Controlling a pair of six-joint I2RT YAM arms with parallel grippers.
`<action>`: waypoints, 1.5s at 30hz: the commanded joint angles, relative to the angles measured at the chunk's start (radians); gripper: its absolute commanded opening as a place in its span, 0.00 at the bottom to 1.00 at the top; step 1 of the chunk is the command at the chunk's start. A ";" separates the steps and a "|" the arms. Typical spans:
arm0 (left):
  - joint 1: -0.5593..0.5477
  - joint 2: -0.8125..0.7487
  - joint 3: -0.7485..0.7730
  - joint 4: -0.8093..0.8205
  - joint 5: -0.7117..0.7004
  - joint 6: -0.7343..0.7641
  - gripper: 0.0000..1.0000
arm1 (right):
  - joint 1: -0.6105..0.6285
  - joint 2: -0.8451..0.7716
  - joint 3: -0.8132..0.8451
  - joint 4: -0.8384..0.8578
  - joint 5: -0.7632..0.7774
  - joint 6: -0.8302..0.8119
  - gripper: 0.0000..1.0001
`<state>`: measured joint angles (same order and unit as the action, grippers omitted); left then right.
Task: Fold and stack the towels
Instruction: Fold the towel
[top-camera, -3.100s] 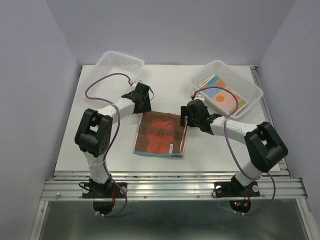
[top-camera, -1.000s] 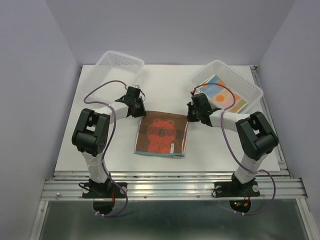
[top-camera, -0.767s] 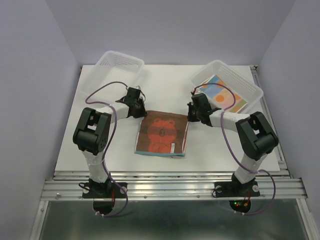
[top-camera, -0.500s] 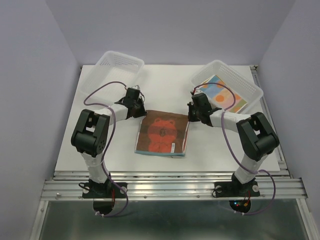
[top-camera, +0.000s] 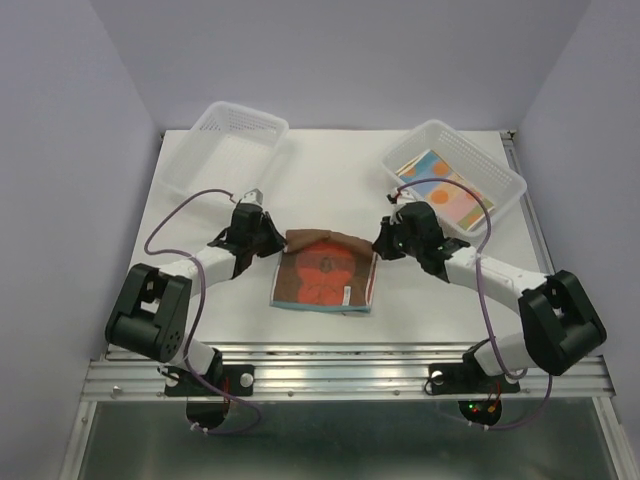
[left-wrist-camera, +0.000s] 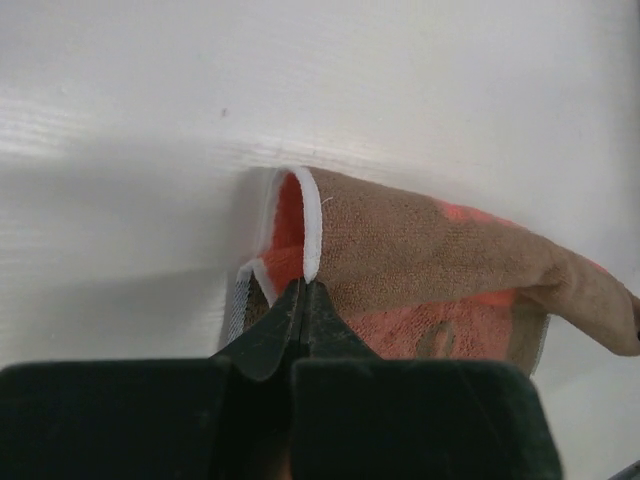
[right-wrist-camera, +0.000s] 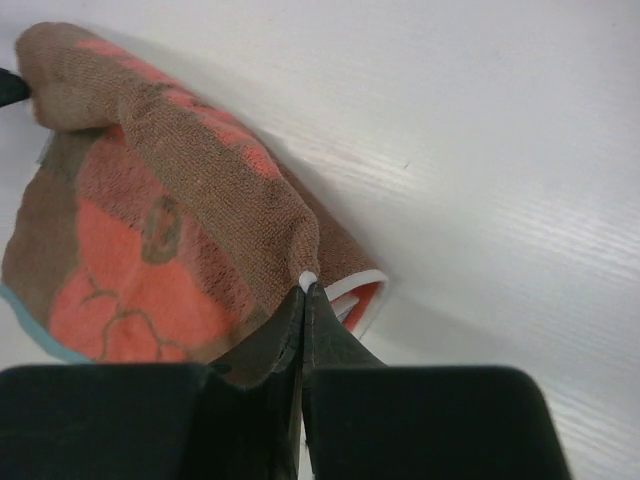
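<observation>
A brown towel with an orange bear lies in the middle of the table. Its far edge is raised and curled toward the near side. My left gripper is shut on the far left corner, its tips pinching the white hem of the towel. My right gripper is shut on the far right corner, its tips clamped on the towel's white edge. Another folded towel, pastel with orange spots, lies in the right basket.
An empty clear mesh basket stands at the far left of the white table. The right basket sits at the far right, close behind my right arm. Purple cables loop over both arms.
My left gripper closed on the towel's far left corner. Both arms then drew back toward the near side, lifting the far edge of the towel off the table.
</observation>
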<state>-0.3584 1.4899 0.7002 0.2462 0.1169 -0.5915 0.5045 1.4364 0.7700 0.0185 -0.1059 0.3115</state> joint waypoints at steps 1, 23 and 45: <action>-0.007 -0.115 -0.108 0.076 0.001 -0.074 0.00 | 0.043 -0.112 -0.077 0.041 -0.060 0.041 0.01; -0.016 -0.655 -0.423 -0.169 -0.066 -0.232 0.00 | 0.250 -0.402 -0.328 0.015 -0.047 0.225 0.01; -0.025 -0.843 -0.432 -0.466 -0.037 -0.292 0.51 | 0.351 -0.470 -0.439 -0.004 -0.109 0.324 1.00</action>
<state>-0.3782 0.6643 0.2401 -0.1795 0.0898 -0.8677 0.8520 0.9924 0.3260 0.0185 -0.1768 0.6426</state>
